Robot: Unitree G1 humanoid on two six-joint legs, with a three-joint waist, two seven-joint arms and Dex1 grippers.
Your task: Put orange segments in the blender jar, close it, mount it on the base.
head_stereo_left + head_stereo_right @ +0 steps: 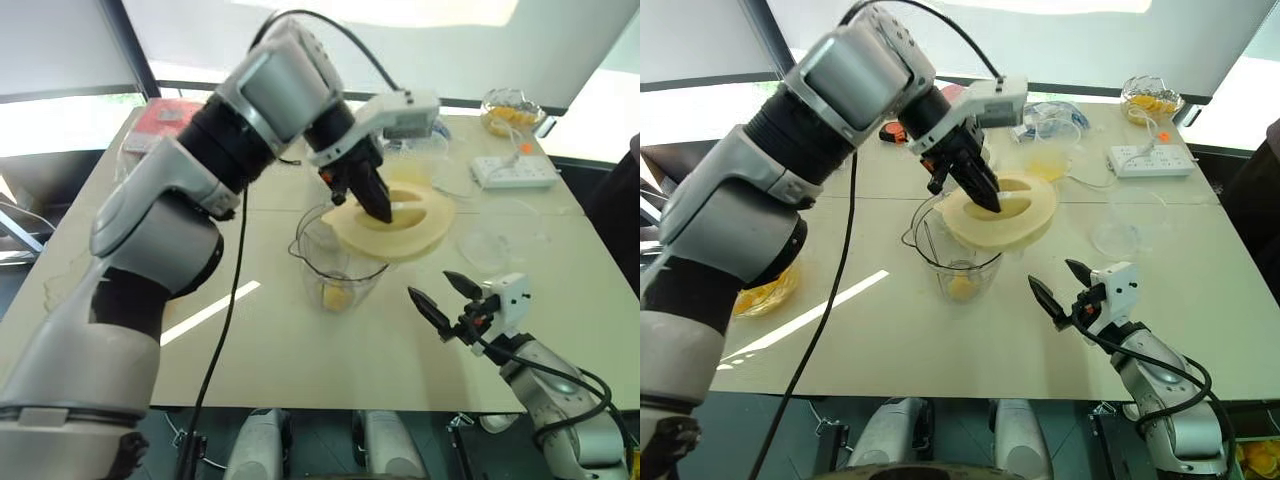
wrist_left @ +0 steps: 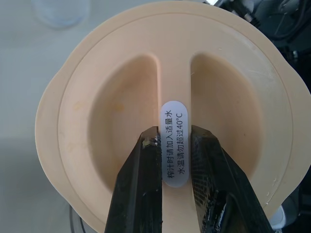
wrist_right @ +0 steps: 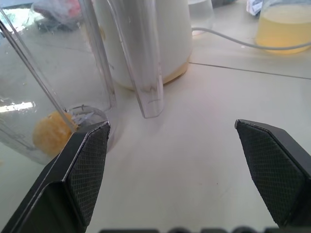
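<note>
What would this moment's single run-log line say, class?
left gripper: shut on lid, over blender jar | right gripper: open, empty | orange segments: in jar | lid: not seated

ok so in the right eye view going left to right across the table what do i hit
bowl of orange segments → blender jar with the lid in the left gripper above it → right gripper → empty glass bowl → power strip

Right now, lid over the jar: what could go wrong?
1. The left pincer pinches only the thin centre rib of the lid; the lid hangs tilted and could twist or slip.
2. It sits off-centre over the blender jar, so lowering may catch the rim and tip the jar.
3. The right pincer is open beside the jar, not steadying it.
</note>
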